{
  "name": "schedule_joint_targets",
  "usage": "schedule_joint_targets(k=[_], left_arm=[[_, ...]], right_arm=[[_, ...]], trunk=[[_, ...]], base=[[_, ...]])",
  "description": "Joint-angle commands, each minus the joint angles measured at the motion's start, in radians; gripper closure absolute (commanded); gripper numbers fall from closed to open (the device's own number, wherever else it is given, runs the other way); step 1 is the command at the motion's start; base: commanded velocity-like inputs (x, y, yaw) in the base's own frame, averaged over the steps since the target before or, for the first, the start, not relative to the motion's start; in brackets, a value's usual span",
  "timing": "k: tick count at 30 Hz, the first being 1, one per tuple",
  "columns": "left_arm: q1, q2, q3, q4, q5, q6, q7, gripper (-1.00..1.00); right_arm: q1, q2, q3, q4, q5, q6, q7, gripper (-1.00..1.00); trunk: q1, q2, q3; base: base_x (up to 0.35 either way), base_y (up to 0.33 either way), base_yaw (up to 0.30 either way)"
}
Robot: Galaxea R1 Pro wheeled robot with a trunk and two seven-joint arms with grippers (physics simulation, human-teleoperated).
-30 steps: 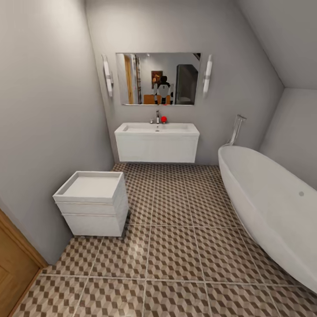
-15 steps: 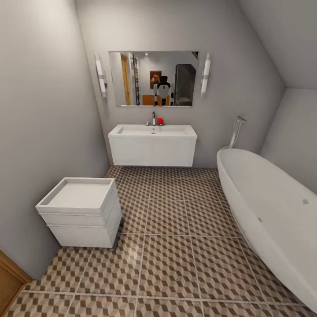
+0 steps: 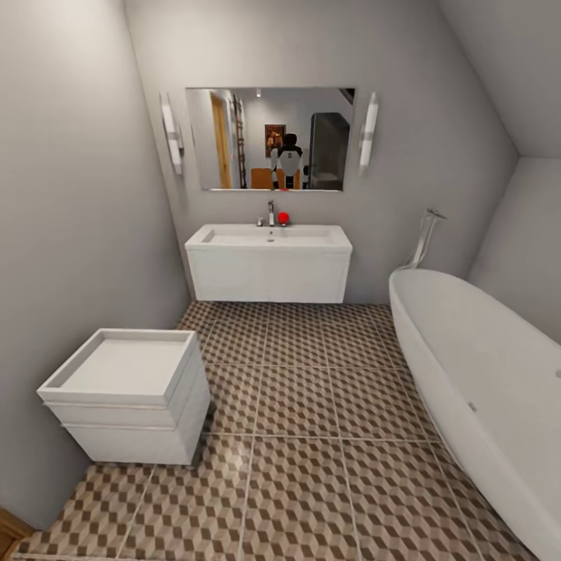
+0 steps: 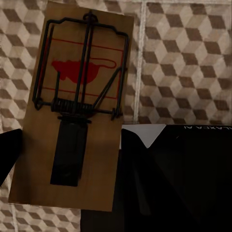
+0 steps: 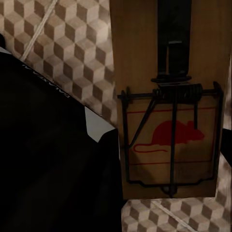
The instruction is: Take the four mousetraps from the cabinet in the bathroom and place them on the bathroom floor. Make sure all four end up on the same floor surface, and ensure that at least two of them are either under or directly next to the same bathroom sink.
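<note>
In the left wrist view a brown wooden mousetrap with a red mouse print and dark wire hangs over the cube-patterned bathroom floor. My left gripper is shut on it, one dark finger at each side of the wood. The right wrist view has a second mousetrap above the floor, my right gripper shut on it. Ahead in the head view the white wall-hung sink with a chrome tap stands over the tiled floor.
A small white drawer unit sits against the left wall. The oval white bathtub runs along the right. A mirror hangs above the sink, and a red object rests by the tap. My dark body shows beside the left trap.
The whole head view has shifted: the camera has moved into the room, the drawer unit and tub have slid lower, and the wooden door at lower left has nearly left the picture.
</note>
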Motion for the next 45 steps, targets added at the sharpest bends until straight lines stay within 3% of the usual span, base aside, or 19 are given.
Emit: schedule_joint_targets(k=[1, 20, 45], left_arm=[[-0.001, 0.001, -0.004, -0.004, -0.003, 0.003, 0.007, 1.0], [-0.001, 0.001, -0.004, -0.004, -0.002, 0.003, 0.007, 1.0], [-0.002, 0.01, -0.004, 0.001, 0.0, 0.003, 0.009, 1.0]], right_arm=[[-0.001, -0.001, -0.008, 0.003, 0.005, -0.004, 0.004, 1.0], [0.008, 0.001, -0.007, 0.009, 0.019, -0.003, 0.004, 1.0], [0.012, -0.008, -0.008, 0.0, 0.003, -0.017, 0.002, 1.0]], trunk=[[0.001, -0.001, -0.001], [0.001, -0.001, -0.001], [0.001, -0.001, -0.001]], base=[[0.335, 0.0, 0.0], [0.335, 0.0, 0.0], [0.335, 0.0, 0.0]])
